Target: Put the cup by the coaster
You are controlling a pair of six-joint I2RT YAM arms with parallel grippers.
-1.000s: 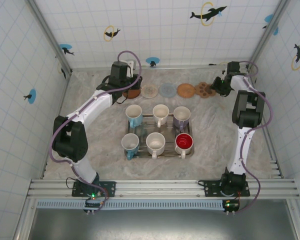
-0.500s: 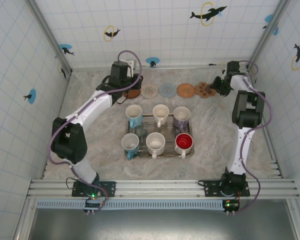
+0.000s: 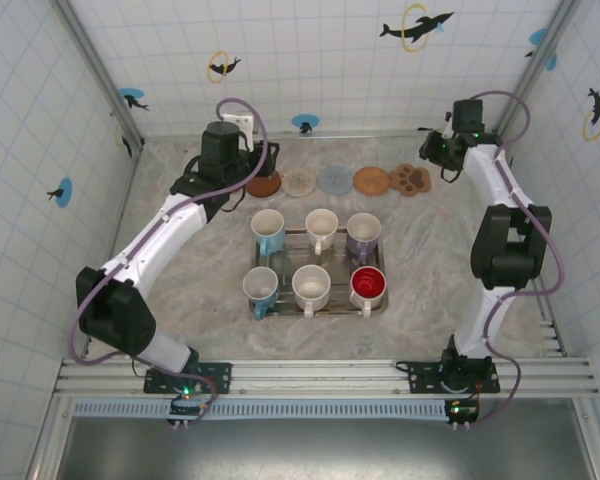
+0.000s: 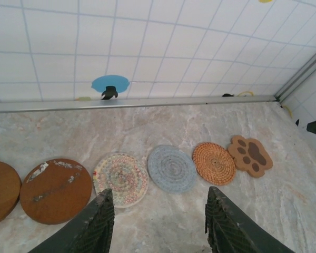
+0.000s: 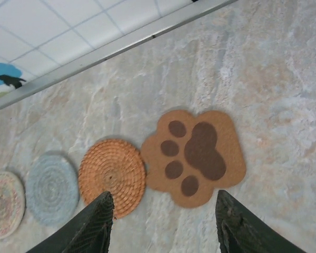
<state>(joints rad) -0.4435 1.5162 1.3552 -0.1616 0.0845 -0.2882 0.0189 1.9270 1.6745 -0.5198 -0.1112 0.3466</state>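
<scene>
Worktop (image 3: 180, 290), marbled, with a tiled wall (image 3: 310, 70) behind.

Cups: six, all upright in the metal tray (image 3: 292, 258) mid-worktop, none lifted
- far row: far-left cup (image 3: 268, 228), white with blue handle; far-middle cup (image 3: 322, 226), white; far-right cup (image 3: 363, 232), lavender
- near row: near-left cup (image 3: 260, 288), white with blue handle; near-middle cup (image 3: 311, 287), white; near-right cup (image 3: 368, 286), red inside

Coasters: one row along the far edge, well apart from the tray. Left to right: dark brown coaster (image 3: 264, 185), pale multicoloured coaster (image 3: 299, 182), grey-blue coaster (image 3: 334, 180), orange woven coaster (image 3: 372, 181), paw-shaped coaster (image 3: 410, 180). Nothing stands on any of them. The left wrist view catches a second brown disc (image 4: 0, 185) at its left edge.

Left pincer (image 4: 160, 224): jaws apart, nothing between them. In its own view it hangs above bare worktop just near of the multicoloured and grey-blue coasters. From the top camera, the left arm reaches to the far-left end of the coaster row.

Right pincer (image 5: 166, 224): jaws apart, empty. It looks down on the paw-shaped coaster and the orange woven one beside it, touching neither. From above, the right arm stretches to the far-right corner, just past the paw

Both arms are well clear of the tray and the cups
</scene>
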